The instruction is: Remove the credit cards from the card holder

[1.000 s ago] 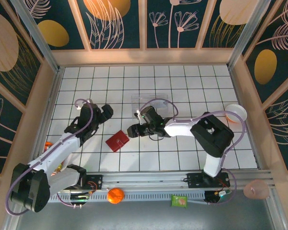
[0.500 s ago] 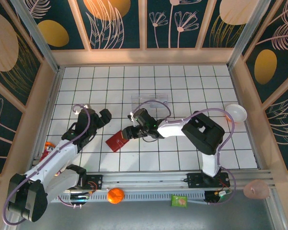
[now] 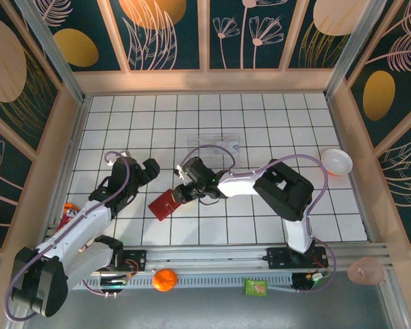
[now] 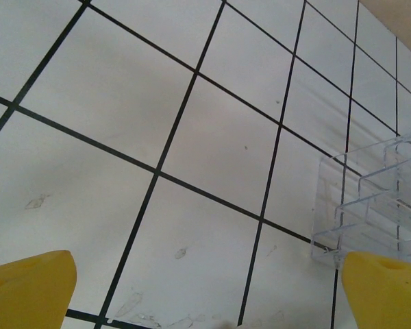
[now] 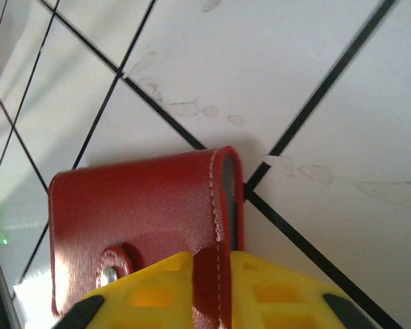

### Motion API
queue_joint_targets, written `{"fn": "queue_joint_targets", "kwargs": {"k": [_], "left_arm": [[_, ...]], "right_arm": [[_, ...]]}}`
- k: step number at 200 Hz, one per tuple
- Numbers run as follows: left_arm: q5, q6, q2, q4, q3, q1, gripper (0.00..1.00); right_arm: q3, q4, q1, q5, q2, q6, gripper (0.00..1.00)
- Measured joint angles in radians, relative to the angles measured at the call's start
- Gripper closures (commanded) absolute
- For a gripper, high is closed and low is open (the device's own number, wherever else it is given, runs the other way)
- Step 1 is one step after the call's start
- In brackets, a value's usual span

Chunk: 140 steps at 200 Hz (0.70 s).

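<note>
right tool clamped on far-right edge of red card holder, holder folded shut on tabletop, left tool spread wide just beside it, clear tray behind, free tiles in front

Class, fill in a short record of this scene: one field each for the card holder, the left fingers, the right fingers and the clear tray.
card holder: red, folded shut, tab side up
left fingers: open, empty, over the table
right fingers: shut on one edge of the card holder
clear tray: farther back, untouched
</note>
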Motion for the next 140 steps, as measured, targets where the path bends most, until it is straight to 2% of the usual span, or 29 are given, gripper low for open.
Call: {"fn": "queue_joint_targets", "kwargs": {"k": [30, 60, 113, 140], "left_arm": [[0.035, 0.001, 0.012, 0.019, 0.0, 0.0, 0.01], [0.125, 0.005, 0.008, 0.118, -0.036, 0.0, 0.01], [0.417, 0.034, 0.053, 0.32, -0.077, 0.0, 0.07], [0.562, 0.029, 0.09, 0.465, -0.098, 0.0, 0.08]], "right_arm": [[-0.006, 0.009, -0.003, 0.0, -0.015, -0.021, 1.0], [-0.085, 0.0, -0.045, -0.014, -0.1, -0.062, 1.0], [-0.183, -0.068, -0.224, -0.089, -0.327, -0.147, 1.0], [-0.196, -0.107, -0.264, -0.16, -0.412, -0.193, 1.0]]}}
